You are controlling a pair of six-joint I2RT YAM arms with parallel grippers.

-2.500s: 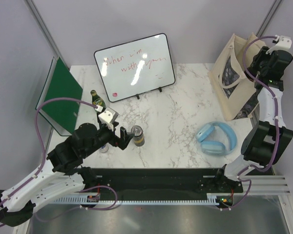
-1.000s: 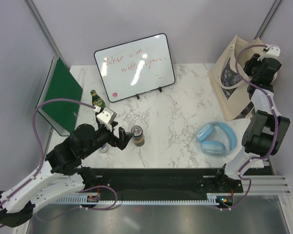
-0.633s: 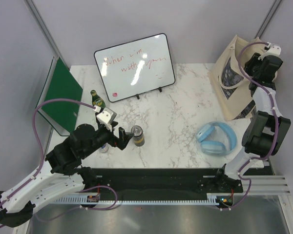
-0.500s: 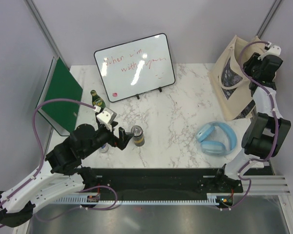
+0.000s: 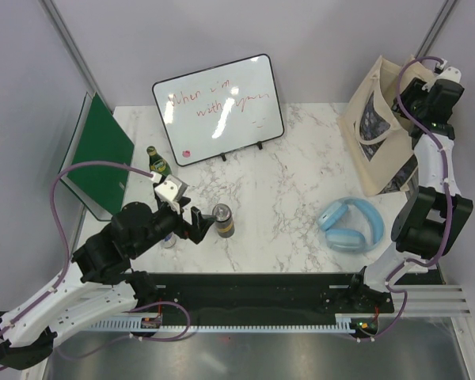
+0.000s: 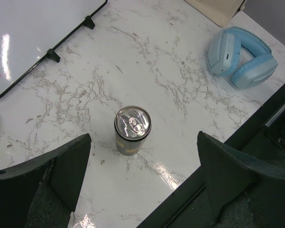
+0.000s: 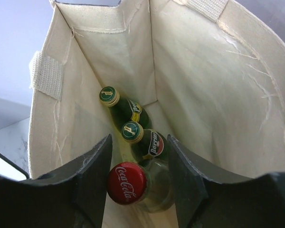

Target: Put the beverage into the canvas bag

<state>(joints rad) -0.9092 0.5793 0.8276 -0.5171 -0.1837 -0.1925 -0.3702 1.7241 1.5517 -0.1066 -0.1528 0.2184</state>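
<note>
Now the right gripper lets go of a cola bottle in the bag. The left gripper gapes beside the can.

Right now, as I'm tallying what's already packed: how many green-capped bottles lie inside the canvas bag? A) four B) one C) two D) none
C: the right wrist view looks down into the canvas bag and shows a far green-capped bottle and a near green-capped bottle at its bottom, beyond the red-capped Coca-Cola bottle.
</note>
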